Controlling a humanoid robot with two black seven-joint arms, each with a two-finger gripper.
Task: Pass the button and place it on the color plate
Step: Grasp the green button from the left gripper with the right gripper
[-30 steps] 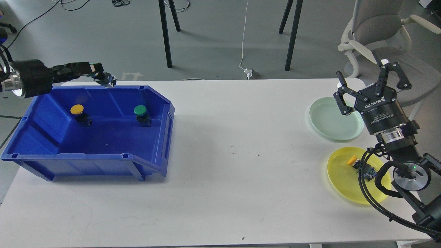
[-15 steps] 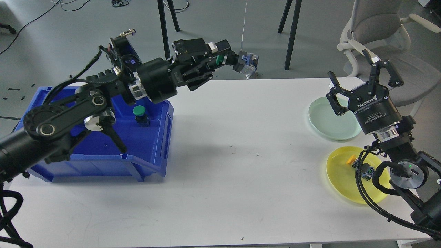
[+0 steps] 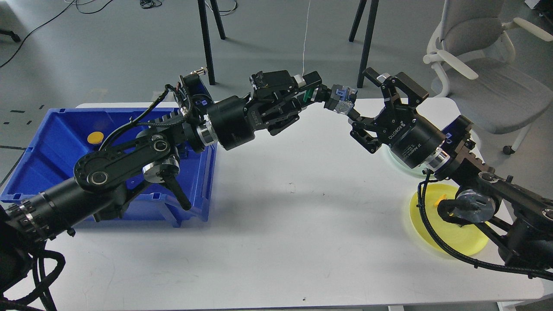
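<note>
While the left gripper (image 3: 312,94) clamps the green button (image 3: 341,97) above the white table (image 3: 276,224) at 12 o'clock, the right gripper (image 3: 372,103) spreads wide around it. Grey floor (image 3: 129,52) and chair (image 3: 479,56) lie beyond.

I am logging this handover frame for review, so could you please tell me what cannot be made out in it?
Head view only:
- Pale green round plate: mostly hidden behind the right gripper and its wrist.
- Small yellow-capped button on the yellow round plate: largely covered by the right arm's joint and cable.
- Blue plastic bin: its right half is masked by the left arm.
- Green-capped button in the left gripper: its cap is barely visible.
</note>
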